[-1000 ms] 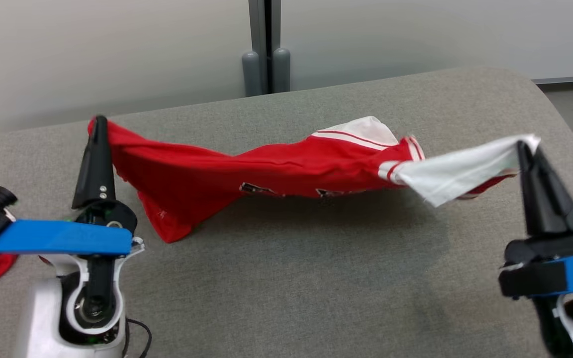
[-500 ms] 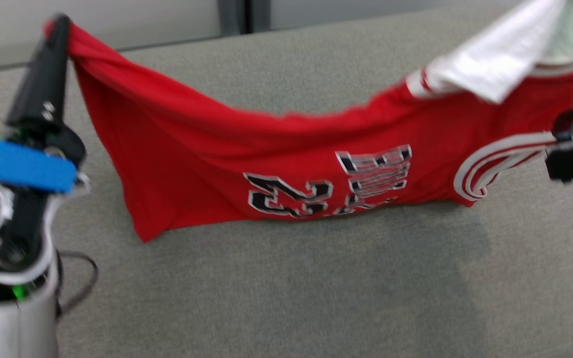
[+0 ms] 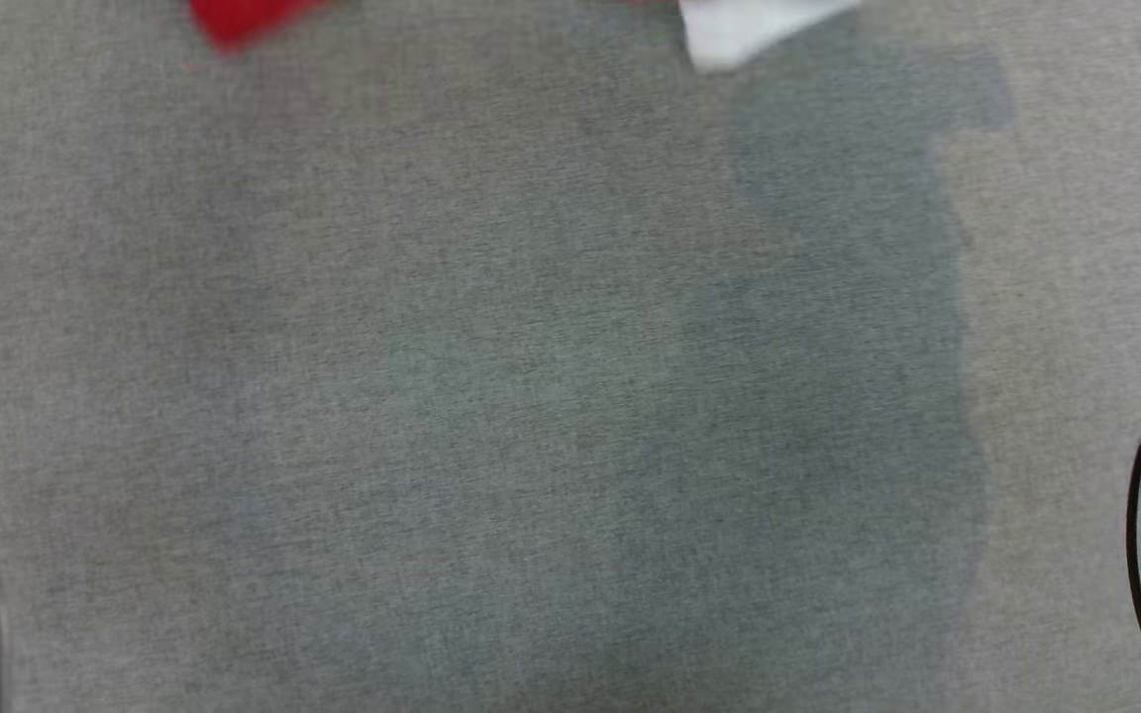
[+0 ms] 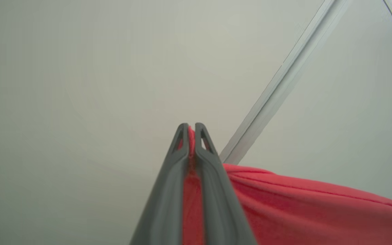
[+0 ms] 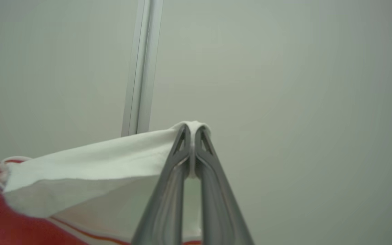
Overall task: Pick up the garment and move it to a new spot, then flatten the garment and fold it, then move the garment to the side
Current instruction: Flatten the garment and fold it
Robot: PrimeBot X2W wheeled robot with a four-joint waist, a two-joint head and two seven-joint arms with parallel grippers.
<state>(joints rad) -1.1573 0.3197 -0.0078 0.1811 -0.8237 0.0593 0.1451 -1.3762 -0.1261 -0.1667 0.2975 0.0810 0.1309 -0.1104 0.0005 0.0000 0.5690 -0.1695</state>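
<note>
Clamping the soft garment (image 4: pixel 301 204) — left end effector (image 4: pixel 190 128) on red, right end effector (image 5: pixel 192 130) on white.

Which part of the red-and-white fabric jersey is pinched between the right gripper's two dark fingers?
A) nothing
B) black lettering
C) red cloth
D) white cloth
D: in the right wrist view, the right gripper is shut on a white fold of the red-and-white fabric jersey, while the left gripper clamps red cloth.

Noted grey fabric surface (image 3: pixel 333 396) with soft shadow (image 3: pixel 848 347) at right; also pale wall (image 4: pixel 80 68) with grey metal strip (image 5: pixel 141 68).
</note>
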